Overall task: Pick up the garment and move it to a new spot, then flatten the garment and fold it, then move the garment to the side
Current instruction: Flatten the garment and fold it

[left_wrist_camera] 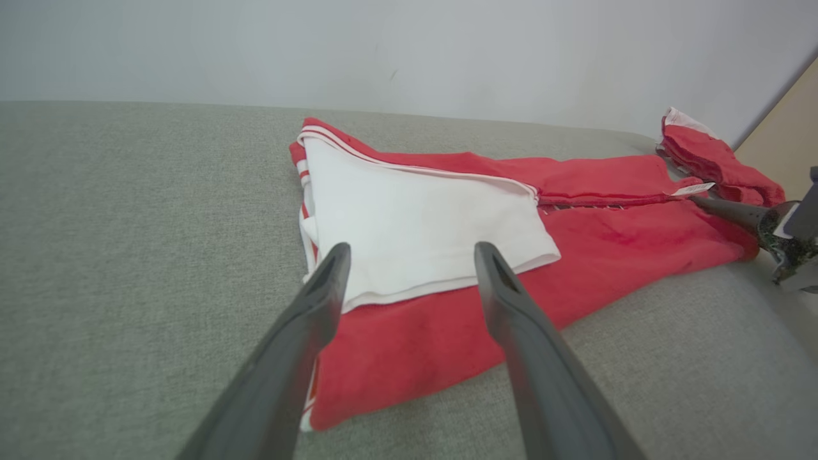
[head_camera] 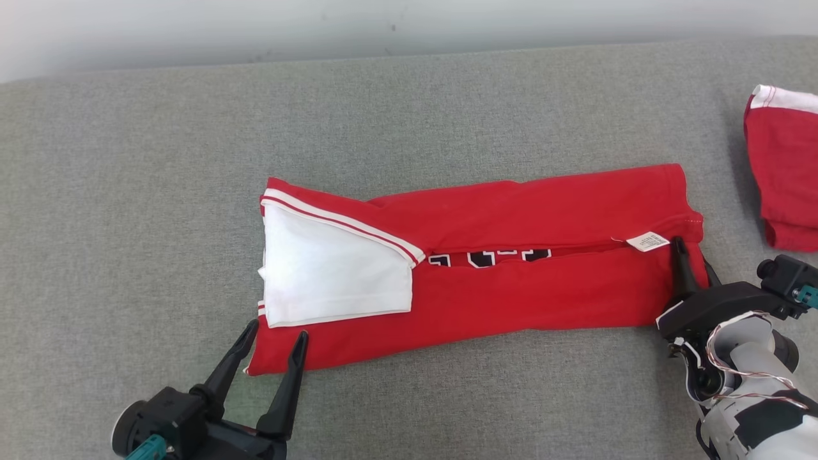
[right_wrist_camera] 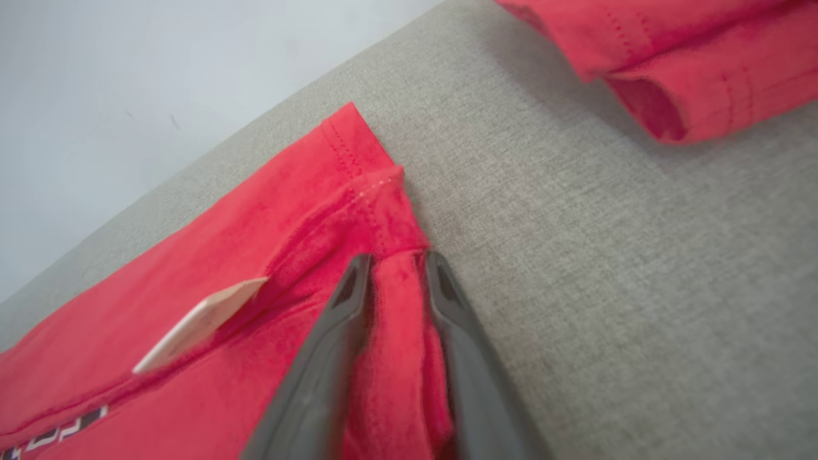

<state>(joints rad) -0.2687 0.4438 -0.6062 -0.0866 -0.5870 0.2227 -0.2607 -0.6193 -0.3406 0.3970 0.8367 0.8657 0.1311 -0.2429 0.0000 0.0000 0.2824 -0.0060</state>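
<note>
The left gripper (head_camera: 277,329) hovers near the front edge of the grey tabletop (head_camera: 128,191), jaws wide apart at the near left corner of the garment (head_camera: 511,281). The garment, red and folded, lies across the tabletop's middle. The right gripper (head_camera: 691,255) has its jaws clamped on the garment's right end. Another red cloth (head_camera: 786,172) lies at the right edge.

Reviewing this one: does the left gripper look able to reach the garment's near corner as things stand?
Probably yes: the left gripper stands open right at that corner of the garment, nothing lying between.
</note>
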